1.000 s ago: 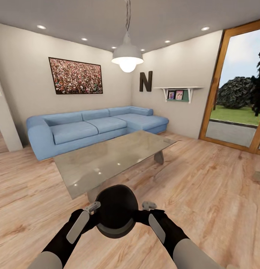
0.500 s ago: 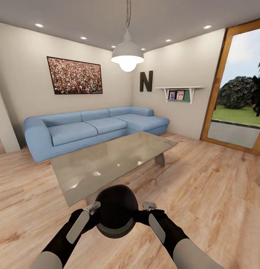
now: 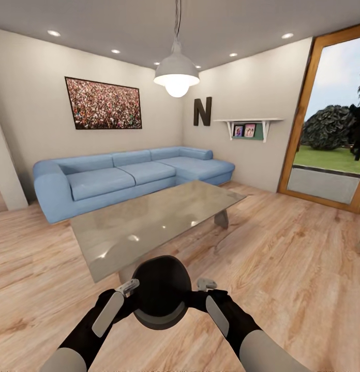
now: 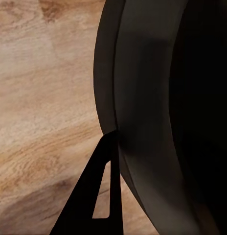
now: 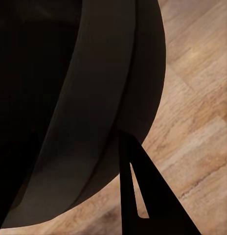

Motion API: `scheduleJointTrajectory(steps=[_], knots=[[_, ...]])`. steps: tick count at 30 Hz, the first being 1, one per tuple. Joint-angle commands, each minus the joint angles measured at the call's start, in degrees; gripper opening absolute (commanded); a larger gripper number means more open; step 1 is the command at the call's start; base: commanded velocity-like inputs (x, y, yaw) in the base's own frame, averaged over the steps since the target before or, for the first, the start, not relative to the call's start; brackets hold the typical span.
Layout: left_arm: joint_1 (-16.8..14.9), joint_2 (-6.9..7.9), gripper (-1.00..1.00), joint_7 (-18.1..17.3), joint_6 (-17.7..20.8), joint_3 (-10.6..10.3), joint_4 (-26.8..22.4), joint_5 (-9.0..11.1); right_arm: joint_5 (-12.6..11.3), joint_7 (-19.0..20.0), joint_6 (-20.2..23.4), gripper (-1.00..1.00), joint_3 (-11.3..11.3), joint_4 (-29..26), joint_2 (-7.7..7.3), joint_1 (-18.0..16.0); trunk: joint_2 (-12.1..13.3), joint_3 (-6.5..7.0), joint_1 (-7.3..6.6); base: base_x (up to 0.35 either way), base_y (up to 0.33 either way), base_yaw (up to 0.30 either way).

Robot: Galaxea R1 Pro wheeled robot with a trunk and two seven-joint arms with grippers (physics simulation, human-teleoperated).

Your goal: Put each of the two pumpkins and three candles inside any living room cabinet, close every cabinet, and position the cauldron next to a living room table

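The cauldron (image 3: 161,292) hangs in the air between the two arms, above the wood floor (image 3: 283,268), just short of the near corner of the bench (image 3: 149,219). The left pincer (image 3: 129,285) is closed on the rim at one side and the right pincer (image 3: 206,284) on the rim opposite; in the left wrist view one finger (image 4: 96,196) lies against the pot's outer wall, and the right wrist view shows the same.

The pot looks rigid, thick-walled and probably heavy for its size, with a smooth matte skin that could slip. The thick rim, taken at two opposite points, is the sensible hold, and both sides should come down together so it does not tip.

There is wide bare floor to the right of the bench toward the glass door (image 3: 330,119), and more on the left. The sofa (image 3: 123,175) crowds the far side. The near corner and front edge of the bench offer the easiest spot to set it down alongside.
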Motion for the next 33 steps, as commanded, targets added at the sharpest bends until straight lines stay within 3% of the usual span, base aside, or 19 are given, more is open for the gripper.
scheduleJointTrajectory(steps=[1, 10, 20, 33], knots=[[-0.1, 0.75, -1.00, -0.5, -0.6, -0.3, -3.7, 2.6, -2.4, 0.0, 0.1, -1.00, 0.8, -0.1, 0.00, 0.0, -0.4, -0.24, 0.21, 0.000, 0.000, 0.000], [-0.1, 0.75, -1.00, -0.5, -0.6, -0.3, -3.7, 2.6, -2.4, 0.0, 0.2, -1.00, 0.8, -0.1, 0.00, 0.0, -4.1, -1.85, 2.19, 0.000, 0.000, 0.021], [-0.1, 0.75, -1.00, -0.5, -0.6, -0.3, -3.7, 2.6, -2.4, 0.1, 0.2, -1.00, 0.8, -0.1, 0.00, 0.0, -8.1, -3.65, 4.38, 0.000, 0.000, 0.232], [-0.1, 0.68, -1.00, -0.5, -0.7, -0.5, -3.7, 2.6, -2.4, 0.1, 0.2, -1.00, 0.8, -0.1, 0.00, 0.0, -8.1, -3.65, 4.38, -0.012, -0.046, 0.019]])
